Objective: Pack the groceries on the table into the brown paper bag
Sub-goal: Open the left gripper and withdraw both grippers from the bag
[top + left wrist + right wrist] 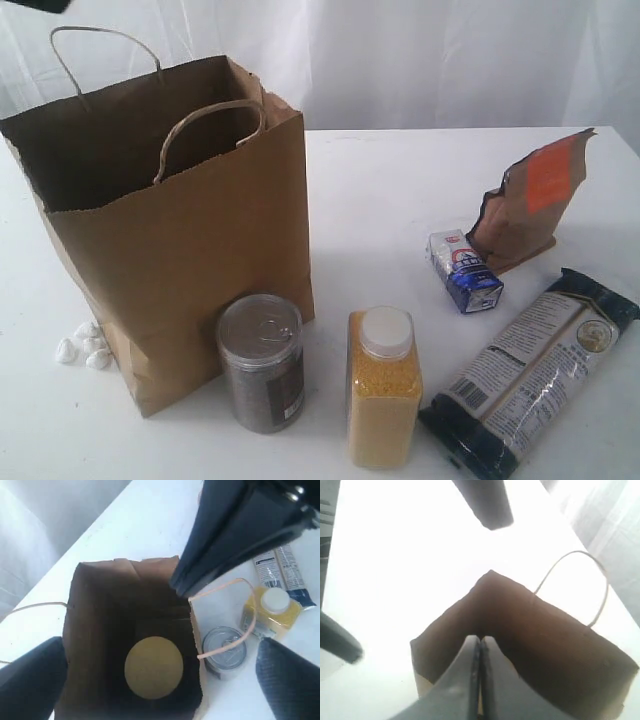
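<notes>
I am hovering my left gripper (pixel 160 642), spread wide, over the bag (pixel 90 610) with the jar (pixel 153 672) beneath; my right gripper (pixel 480 650), pressed together, is hovering clear of its rim.

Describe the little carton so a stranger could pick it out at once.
Start at the tall brown paper bag on the white table and look right to the upright brown pouch with the orange label. The carton lies at that pouch's foot, on the side facing the bag: the only boxy item, blue and white.

Brown paper bag (pixel 190 235) upright, open; olive-lidded jar (pixel 153 667) apparently inside.
</notes>
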`<act>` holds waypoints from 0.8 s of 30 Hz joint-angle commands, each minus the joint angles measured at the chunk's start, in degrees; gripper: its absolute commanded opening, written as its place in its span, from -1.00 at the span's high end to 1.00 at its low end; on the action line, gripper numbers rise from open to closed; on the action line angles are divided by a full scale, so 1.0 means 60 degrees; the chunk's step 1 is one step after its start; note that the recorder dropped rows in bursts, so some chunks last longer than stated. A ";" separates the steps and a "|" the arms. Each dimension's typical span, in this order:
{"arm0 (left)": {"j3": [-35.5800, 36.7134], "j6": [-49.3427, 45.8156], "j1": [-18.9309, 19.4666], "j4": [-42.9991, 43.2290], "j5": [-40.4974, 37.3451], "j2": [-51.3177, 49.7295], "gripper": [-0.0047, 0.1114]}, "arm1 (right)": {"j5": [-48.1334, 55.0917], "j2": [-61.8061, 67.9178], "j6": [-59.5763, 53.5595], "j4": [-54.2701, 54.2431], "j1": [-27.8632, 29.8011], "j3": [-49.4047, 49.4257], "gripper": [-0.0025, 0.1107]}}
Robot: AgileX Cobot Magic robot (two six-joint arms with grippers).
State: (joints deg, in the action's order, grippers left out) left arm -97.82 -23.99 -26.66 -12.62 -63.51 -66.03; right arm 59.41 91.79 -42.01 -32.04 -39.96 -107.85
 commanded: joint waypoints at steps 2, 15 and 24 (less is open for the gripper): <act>0.0023 0.0253 -0.0054 -0.0057 -0.0423 0.0972 -0.89 | 0.0166 -0.0579 0.0642 0.0853 -0.0004 -0.0009 0.96; 0.1725 0.0569 -0.0054 -0.0712 -0.1076 0.2512 0.31 | 0.0969 -0.2950 0.2161 0.2470 -0.0004 -0.0009 0.96; 0.2566 0.0595 -0.0054 -0.1238 -0.1076 0.2595 0.92 | 0.1759 -0.3654 0.2551 0.2567 -0.0004 0.0391 0.96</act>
State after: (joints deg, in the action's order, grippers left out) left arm -84.07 -21.11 -26.66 -19.00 -64.91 -51.38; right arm 69.32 71.14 -27.10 -17.23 -39.96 -107.17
